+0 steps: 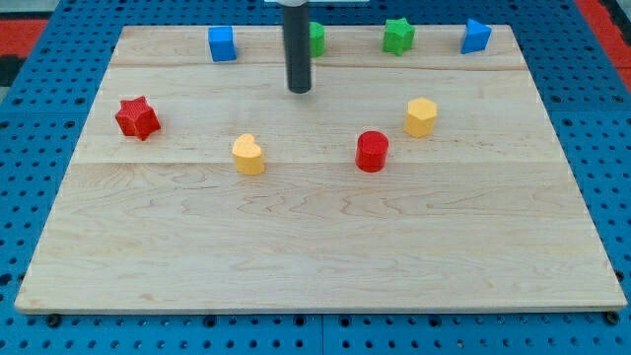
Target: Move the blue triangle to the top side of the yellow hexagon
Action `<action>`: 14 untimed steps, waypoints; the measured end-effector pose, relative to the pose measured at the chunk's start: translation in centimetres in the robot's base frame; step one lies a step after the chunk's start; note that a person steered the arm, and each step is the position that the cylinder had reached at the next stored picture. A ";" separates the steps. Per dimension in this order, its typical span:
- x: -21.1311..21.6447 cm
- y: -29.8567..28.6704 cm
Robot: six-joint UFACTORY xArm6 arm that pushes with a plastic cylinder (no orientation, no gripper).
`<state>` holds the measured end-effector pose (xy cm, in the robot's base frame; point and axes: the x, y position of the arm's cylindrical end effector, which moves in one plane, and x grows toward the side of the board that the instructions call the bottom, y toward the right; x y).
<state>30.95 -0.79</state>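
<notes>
Blue triangle [476,35] sits upright, perhaps wedge-shaped, at the top edge; my tip [300,90] touches no block

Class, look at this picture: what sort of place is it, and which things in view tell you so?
Probably a robotics lab bench set up for a pushing exercise. A pale wooden board lies on a blue perforated base, small coloured blocks like the red star are scattered on it, and my tip hangs above the board.

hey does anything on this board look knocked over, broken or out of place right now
Nothing stands out. All eight blocks sit flat on the wooden board, none tipped or stacked. My tip touches none; the green block behind the rod is partly hidden. The blue triangle sits up-right of the yellow hexagon.
</notes>
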 end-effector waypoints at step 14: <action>-7.4 21.8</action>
<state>23.57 21.06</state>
